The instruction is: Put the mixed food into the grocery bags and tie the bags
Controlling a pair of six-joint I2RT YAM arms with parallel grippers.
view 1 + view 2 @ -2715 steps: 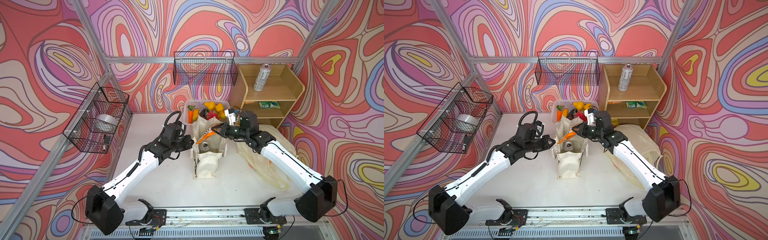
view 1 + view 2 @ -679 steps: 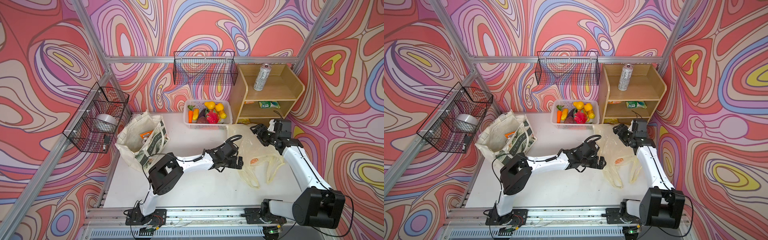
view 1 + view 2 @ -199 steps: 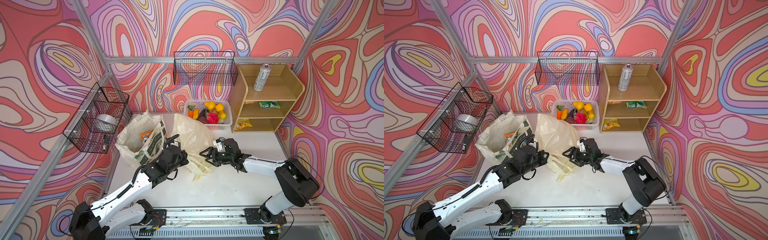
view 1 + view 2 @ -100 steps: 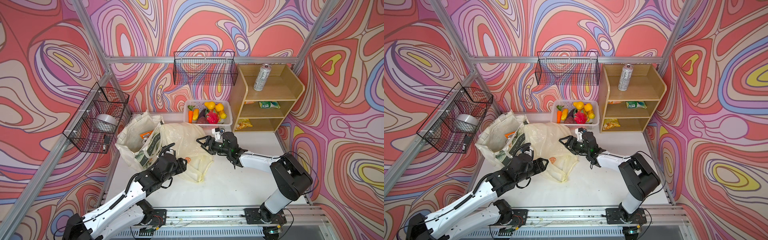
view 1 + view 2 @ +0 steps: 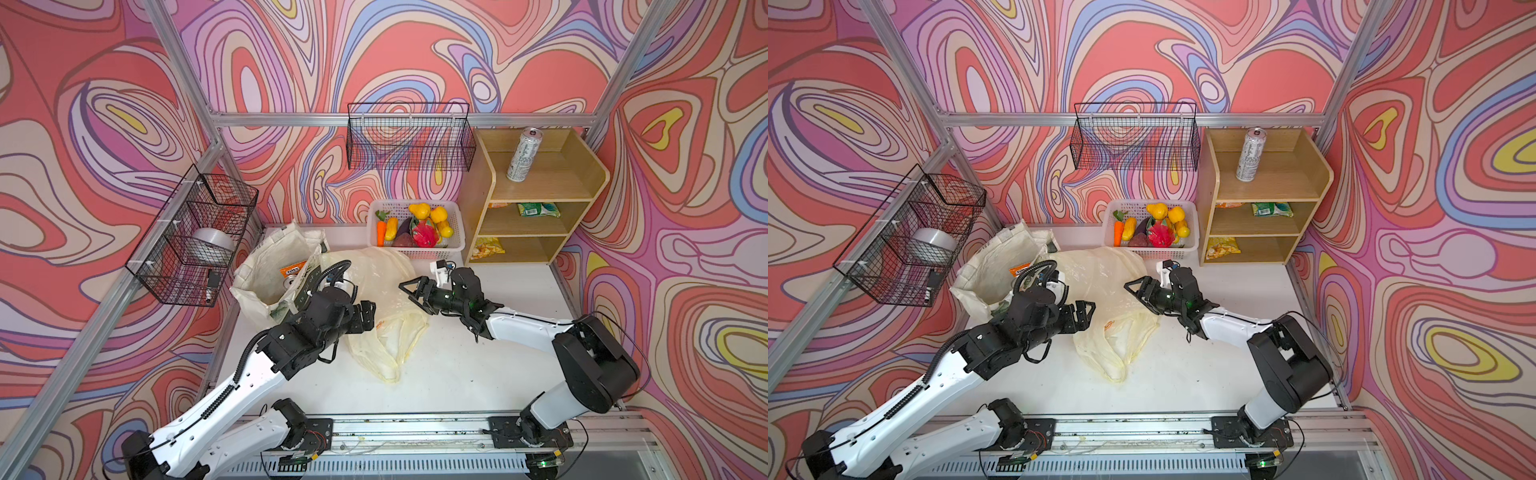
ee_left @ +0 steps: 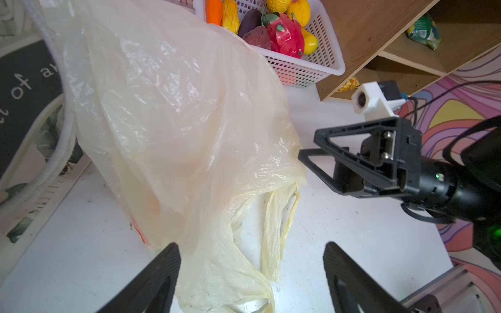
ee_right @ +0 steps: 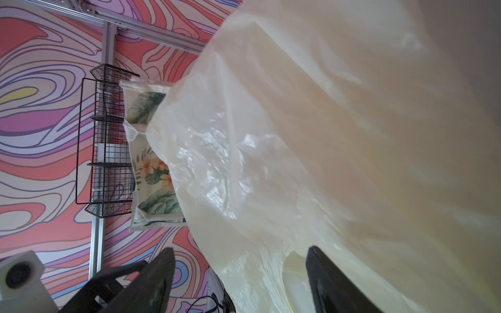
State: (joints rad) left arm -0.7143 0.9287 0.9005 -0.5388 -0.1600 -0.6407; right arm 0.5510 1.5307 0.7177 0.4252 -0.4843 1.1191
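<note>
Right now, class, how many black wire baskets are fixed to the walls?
2. One wire basket hangs on the back wall, above the white lattice basket; the other hangs on the left wall, beside the canvas tote. None seems hidden.

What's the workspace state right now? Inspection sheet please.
Surface: white table, small dark specks.
Job's things: plastic bag slumped mid-table; tote at left holds orange packet; silver can, green packet, yellow packet on wooden shelf; toy produce in white basket.
Clutter: pale roll in side wire basket.
Grippers: left pincer open over plastic bag; right pincer open beside it; neither clamps anything.
Cables: black cable loops at left wrist.
Surroundings: back wire basket, nothing seen inside; swirl-patterned walls.
</note>
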